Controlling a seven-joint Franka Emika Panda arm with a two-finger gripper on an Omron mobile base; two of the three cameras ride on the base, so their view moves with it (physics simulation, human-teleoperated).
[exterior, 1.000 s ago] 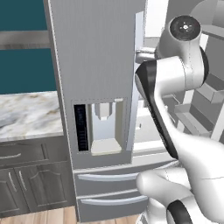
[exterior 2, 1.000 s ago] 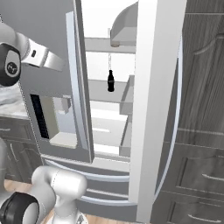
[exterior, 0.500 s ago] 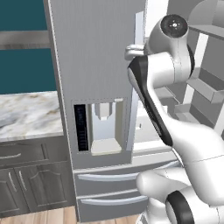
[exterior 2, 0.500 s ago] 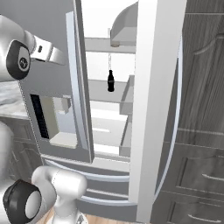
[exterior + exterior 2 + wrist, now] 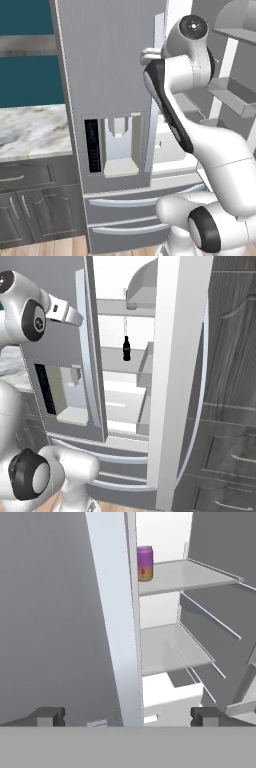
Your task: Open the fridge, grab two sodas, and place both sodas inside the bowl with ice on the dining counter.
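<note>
Fridge left door edge stands between spread, empty fingers (image 5: 50,716) | right door swung open | marble worktop (image 5: 30,132) left of fridge | purple can (image 5: 144,563) on upper shelf | dark bottle (image 5: 126,349) on middle shelf

Count: one fridge (image 5: 110,75) with two doors and two drawers, one purple can (image 5: 144,563), one dark bottle (image 5: 126,349), one gripper (image 5: 127,716).
</note>
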